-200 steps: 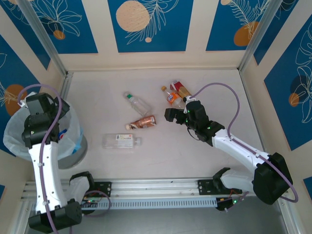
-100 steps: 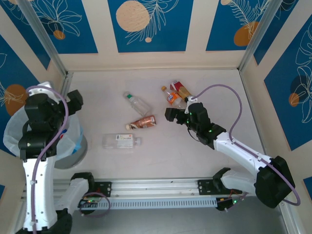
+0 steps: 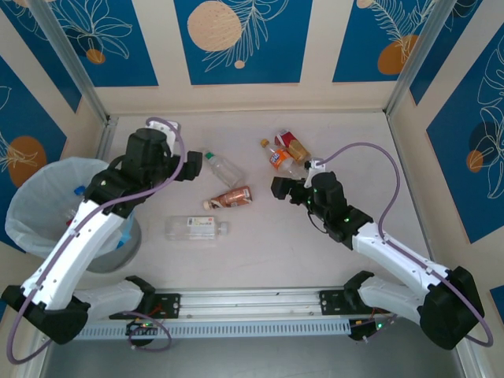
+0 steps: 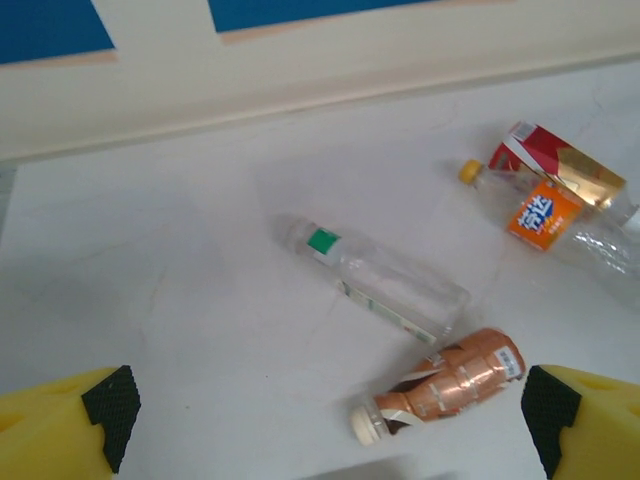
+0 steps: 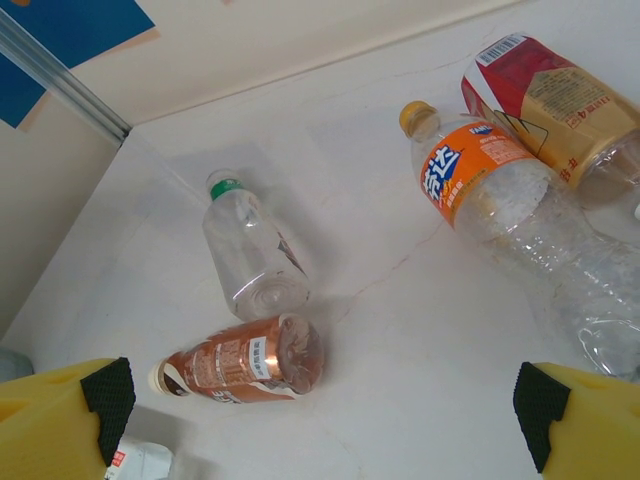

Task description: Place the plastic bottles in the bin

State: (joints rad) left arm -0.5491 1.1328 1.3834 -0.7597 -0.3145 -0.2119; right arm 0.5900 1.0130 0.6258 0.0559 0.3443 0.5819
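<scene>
Nearest the arm bases, a white-labelled bottle [image 3: 197,228] lies on its side on the table [image 3: 354,157]; its label carries a small red mark too small to read. The bin [image 3: 24,213] stands at the table's left edge. Beyond the white-labelled bottle lies a brown bottle [image 5: 240,362] with a white cap, its print unreadable.

The right arm reaches diagonally left from its base. The right tool [image 5: 320,415] is spread and grips nothing, pointing towards the brown bottle.

The left arm slants from its base past the bin. The left tool [image 4: 327,405] is spread wide and bare, near the green-capped bottle [image 4: 375,285].

Farthest lie an orange-labelled bottle [image 5: 520,215] with white Chinese characters and, touching it, a red-and-gold bottle [image 5: 545,100] showing a barcode.
</scene>
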